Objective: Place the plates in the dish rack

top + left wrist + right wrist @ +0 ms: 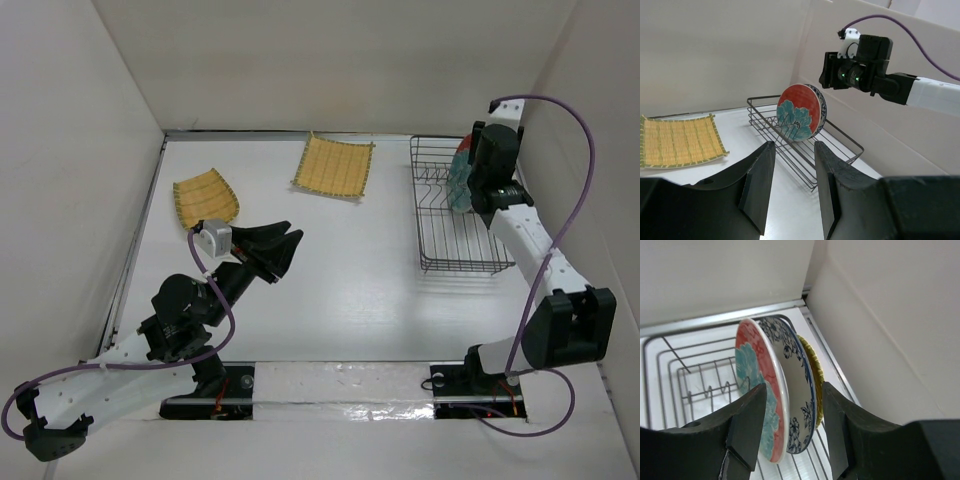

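Observation:
The black wire dish rack (pixel 466 268) stands at the right. Three plates stand on edge in its far end: the red plate with teal flower (pixel 756 385), a white plate with dark floral pattern (pixel 799 390) and a small yellow plate (pixel 813 367) behind it. My right gripper (pixel 793 386) is open, its jaws clear above the three plates; in the top view (pixel 478 195) it hides most of them. Two square yellow ribbed plates (pixel 205 200) (pixel 334 166) lie on the table at the far left. My left gripper (pixel 282 248) is open and empty, held above mid-table.
In the left wrist view the red plate (pixel 799 112) stands in the rack (pixel 840 137) under the right arm (pixel 865 67), with one square plate (pixel 677 140) at the left. White walls close the table on three sides; the rack's near half has bare prongs (pixel 705 387).

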